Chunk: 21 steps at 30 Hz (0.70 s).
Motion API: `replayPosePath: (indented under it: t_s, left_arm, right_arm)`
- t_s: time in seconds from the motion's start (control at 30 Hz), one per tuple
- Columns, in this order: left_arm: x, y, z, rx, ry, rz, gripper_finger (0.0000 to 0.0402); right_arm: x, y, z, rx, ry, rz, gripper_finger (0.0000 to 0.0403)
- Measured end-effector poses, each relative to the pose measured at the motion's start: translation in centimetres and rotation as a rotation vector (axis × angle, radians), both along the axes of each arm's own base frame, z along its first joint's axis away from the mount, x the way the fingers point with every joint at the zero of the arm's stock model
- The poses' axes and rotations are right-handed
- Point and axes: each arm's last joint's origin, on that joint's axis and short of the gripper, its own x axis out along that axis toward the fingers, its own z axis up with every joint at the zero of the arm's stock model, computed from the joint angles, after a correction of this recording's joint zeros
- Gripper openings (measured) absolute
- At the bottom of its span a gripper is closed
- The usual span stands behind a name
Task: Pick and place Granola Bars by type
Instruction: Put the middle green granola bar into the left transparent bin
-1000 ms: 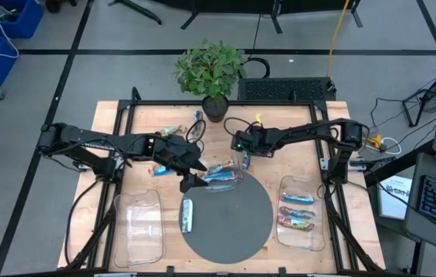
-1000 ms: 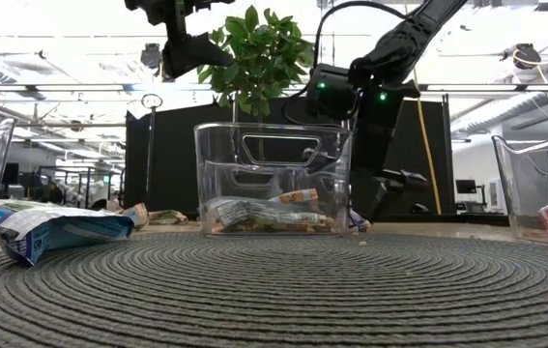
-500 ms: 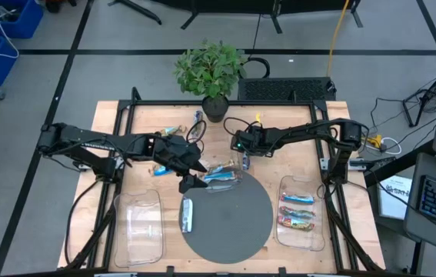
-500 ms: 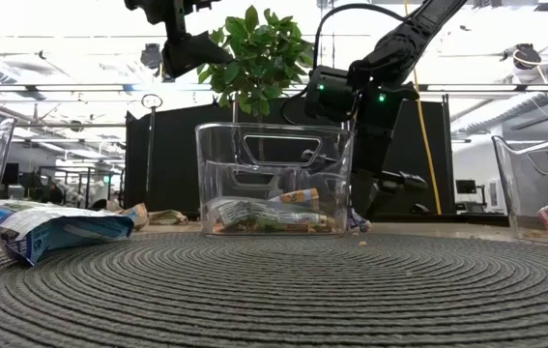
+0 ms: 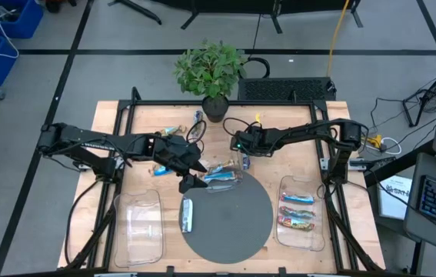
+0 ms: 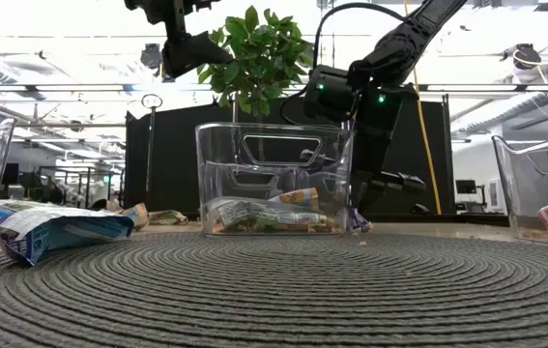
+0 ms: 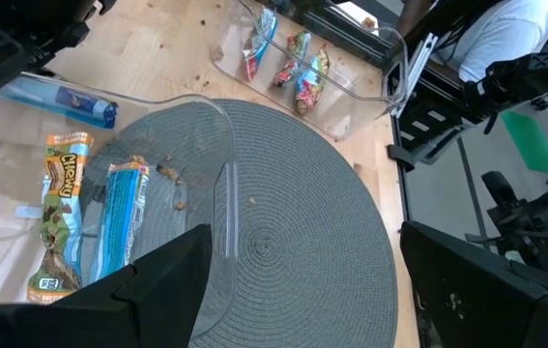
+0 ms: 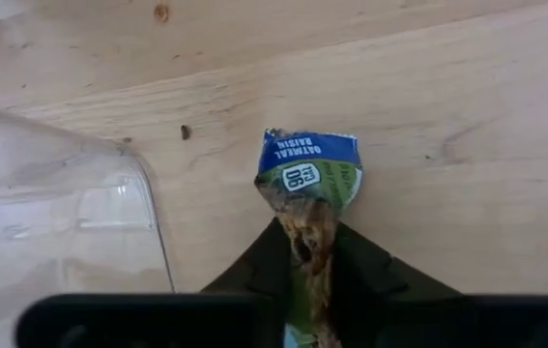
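Observation:
My right gripper (image 5: pixel 248 145) is low over the wood just right of a clear tray (image 5: pixel 221 175) and is shut on a blue-green granola bar (image 8: pixel 309 169). My left gripper (image 5: pixel 191 178) hovers open above that tray's left end; in its wrist view a brown bar (image 7: pixel 61 217) and a blue bar (image 7: pixel 119 237) lie flat in the tray. Another blue-white bar (image 5: pixel 187 214) lies flat on the round grey mat (image 5: pixel 233 223). Loose bars (image 5: pixel 168 132) rest on the wood at the far left. My right gripper pinches the blue-green bar between its two fingers at the crumpled near part of the wrapper (image 8: pixel 307 246). The fingers come from above, slanting, and lie along the bar. The bar's blue far end (image 8: pixel 309 155) lies against the wooden table.
A clear tray (image 5: pixel 298 211) at the right holds three bars; another clear tray (image 5: pixel 142 227) stands at the left. A potted plant (image 5: pixel 211 73) stands at the table's far edge. Crumbs dot the wood and the mat.
My right gripper has shut on the blue-green bar at the table beside the clear tray, staying in place.

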Motion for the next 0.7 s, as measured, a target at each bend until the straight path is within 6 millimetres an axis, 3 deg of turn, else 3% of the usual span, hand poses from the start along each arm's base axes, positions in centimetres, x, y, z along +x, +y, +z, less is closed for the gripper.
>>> replayPosePath:
  t_s: [0.13, 0.37, 0.7]
  left_arm:
    - [0.0, 0.0, 0.0, -0.012, 0.004, 0.000, 0.0340]
    - [0.0, 0.4, 0.0, -0.017, 0.002, 0.011, 0.0340]
    - [0.7, 2.1, 1.1, -0.015, -0.131, 0.049, 0.0340]
  right_arm:
    - [-0.1, 0.0, 0.0, -0.010, 0.020, 0.035, 0.0012]
    - [-1.0, 0.2, 0.8, -0.029, 0.091, 0.074, 0.0003]
    - [-3.3, 0.3, 7.2, -0.213, 0.036, 0.166, 0.0001]
